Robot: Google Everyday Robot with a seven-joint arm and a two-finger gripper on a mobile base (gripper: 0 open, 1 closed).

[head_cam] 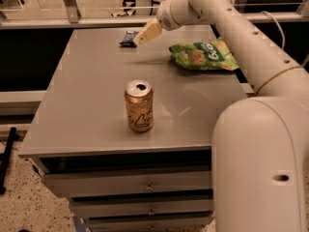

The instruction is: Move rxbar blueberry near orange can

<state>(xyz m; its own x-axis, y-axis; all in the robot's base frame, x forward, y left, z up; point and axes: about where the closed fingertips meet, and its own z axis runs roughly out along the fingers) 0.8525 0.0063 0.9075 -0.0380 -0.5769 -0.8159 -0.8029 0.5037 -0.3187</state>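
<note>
Dark navy rxbar blueberry (128,37) lies at the tabletop's (87,105) far edge, with open surface between it and the orange can (139,105). The gripper (147,33) hovers just beside it; I cannot tell how the jaws stand.

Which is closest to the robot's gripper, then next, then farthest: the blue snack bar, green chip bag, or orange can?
1. rxbar blueberry, just beside the gripper near the table's far edge.
2. green chip bag, far right.
3. orange can, near the front.
</note>
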